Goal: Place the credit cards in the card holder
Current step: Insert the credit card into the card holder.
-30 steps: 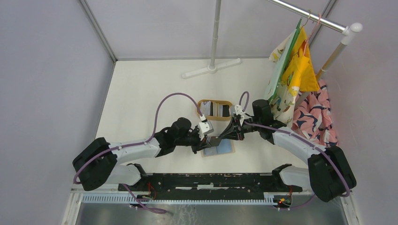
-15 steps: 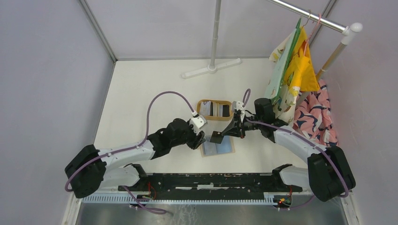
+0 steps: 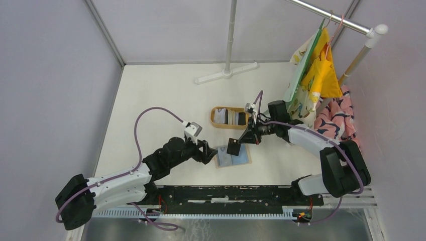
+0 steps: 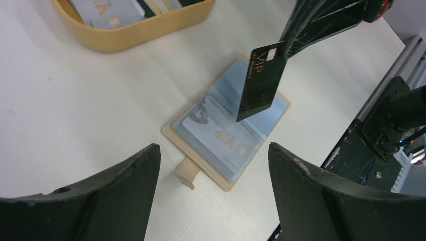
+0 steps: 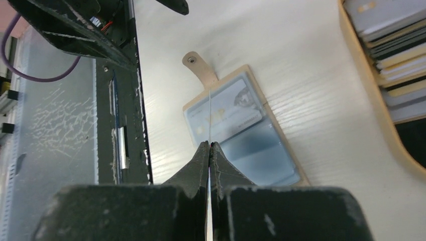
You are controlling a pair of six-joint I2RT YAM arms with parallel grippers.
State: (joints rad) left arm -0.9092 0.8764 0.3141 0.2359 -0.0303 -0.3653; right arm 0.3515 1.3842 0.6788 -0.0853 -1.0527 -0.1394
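The right arm (image 3: pixel 312 142) reaches in low, and the right gripper (image 5: pixel 209 148) pinches one black card (image 4: pixel 261 80) upright just above the one open card holder (image 4: pixel 223 93), which lies flat with one pale card (image 4: pixel 221 138) inside. The left arm (image 3: pixel 125 176) bends low beside the holder, and the left gripper (image 3: pixel 210 152) is spread wide. One wooden tray (image 4: pixel 125 37) behind holds more cards (image 5: pixel 387 35), piled too close to count.

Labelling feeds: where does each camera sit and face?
Top external: above and behind the bases, looking down on the table; left arm and right arm in view.
Left wrist: behind the open left gripper, facing the holder and black card.
Right wrist: behind the right gripper, shut on that card edge-on, looking down.
Shared: both wrist views show holder and tray.
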